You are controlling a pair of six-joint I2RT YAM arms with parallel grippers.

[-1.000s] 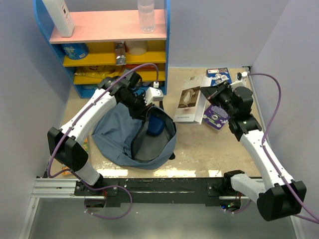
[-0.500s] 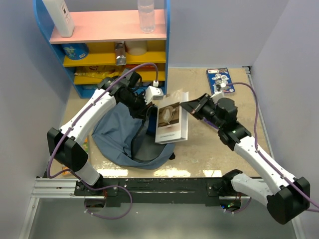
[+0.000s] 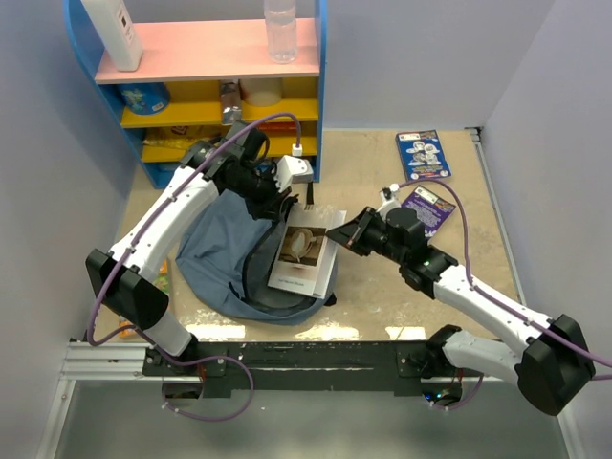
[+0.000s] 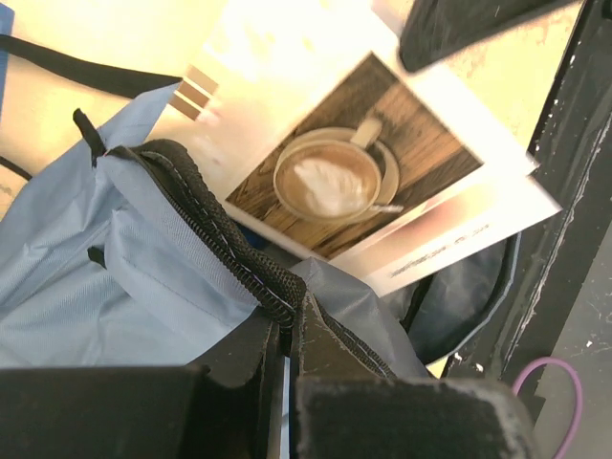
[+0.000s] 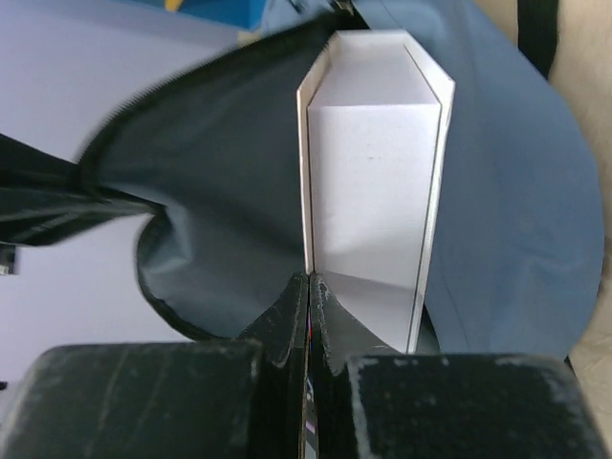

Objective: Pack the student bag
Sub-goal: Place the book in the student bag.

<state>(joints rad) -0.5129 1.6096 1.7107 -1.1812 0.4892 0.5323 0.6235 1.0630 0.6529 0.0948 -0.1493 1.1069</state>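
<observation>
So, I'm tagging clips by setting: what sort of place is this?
Probably a staged lab cell mimicking a study corner: blank partition walls, colourful shelf unit, backpack with a book.

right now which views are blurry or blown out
Left wrist: the book is soft and washed out toward the top, the student bag crisp. Right wrist: the bag's rim smears at left. Top external: sharp, but blown out in patches along the table's front edge.

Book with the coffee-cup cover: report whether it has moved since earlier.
Yes. The book went left and nearer, from right of the shelf unit to below it, over the open student bag.
</observation>
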